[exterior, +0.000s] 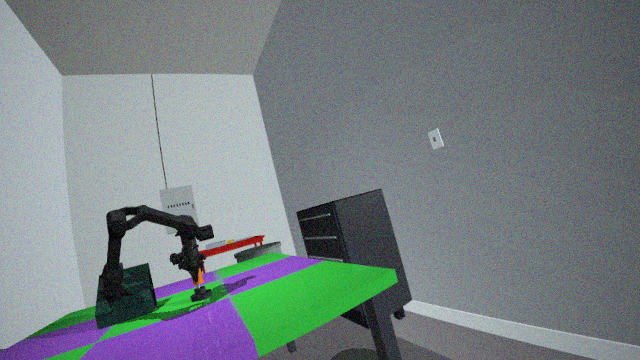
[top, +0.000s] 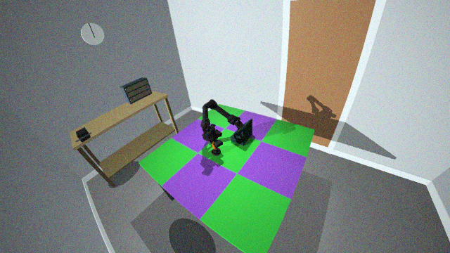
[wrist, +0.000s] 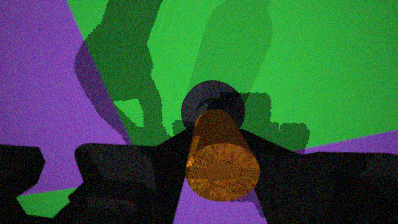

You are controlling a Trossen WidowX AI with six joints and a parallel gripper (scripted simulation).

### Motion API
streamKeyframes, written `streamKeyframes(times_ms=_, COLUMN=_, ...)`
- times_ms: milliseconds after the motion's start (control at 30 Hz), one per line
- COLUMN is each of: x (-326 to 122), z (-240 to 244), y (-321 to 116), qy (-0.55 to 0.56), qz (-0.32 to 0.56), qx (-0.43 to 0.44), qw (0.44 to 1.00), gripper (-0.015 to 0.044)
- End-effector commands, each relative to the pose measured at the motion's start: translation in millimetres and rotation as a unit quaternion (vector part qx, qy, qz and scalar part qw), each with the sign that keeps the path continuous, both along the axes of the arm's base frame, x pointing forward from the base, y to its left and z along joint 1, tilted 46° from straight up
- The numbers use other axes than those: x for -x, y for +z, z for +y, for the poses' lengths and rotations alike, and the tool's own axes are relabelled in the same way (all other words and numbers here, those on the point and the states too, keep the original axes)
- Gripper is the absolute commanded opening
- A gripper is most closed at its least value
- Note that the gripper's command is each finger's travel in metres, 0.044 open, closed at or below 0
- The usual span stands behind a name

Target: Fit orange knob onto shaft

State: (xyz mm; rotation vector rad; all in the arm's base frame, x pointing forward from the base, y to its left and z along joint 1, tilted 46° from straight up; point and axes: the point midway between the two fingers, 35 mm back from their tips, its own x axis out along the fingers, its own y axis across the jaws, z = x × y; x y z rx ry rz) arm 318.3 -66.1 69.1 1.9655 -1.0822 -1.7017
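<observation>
In the top view we look down at a slant from high in the room, well back, with the whole checkered table (top: pixel 246 204) (exterior: pixel 320 295) (wrist: pixel 325 50) and an orange door (top: pixel 327 53) beyond it. In the exterior view we look from low beside the table, nearly level (the ceiling (exterior: pixel 165 35) shows too), towards grey and pale walls. The wrist view puts us closest, facing down past the fingers at the tabletop. All three share the pedestal (top: pixel 216 152) (exterior: pixel 201 294) (wrist: pixel 192 102).
</observation>
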Motion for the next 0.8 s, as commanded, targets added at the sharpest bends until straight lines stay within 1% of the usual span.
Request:
streamKeyframes(times_ms=0, x=0.6, z=-0.1, y=-1.6, qy=0.001, qz=0.001, qx=0.000, qw=1.000, gripper=0.0000)
streamKeyframes(times_ms=767, x=0.8, z=-2.2, y=-2.6, qy=0.003, qz=0.004, qx=0.000, qw=1.000, gripper=0.0000)
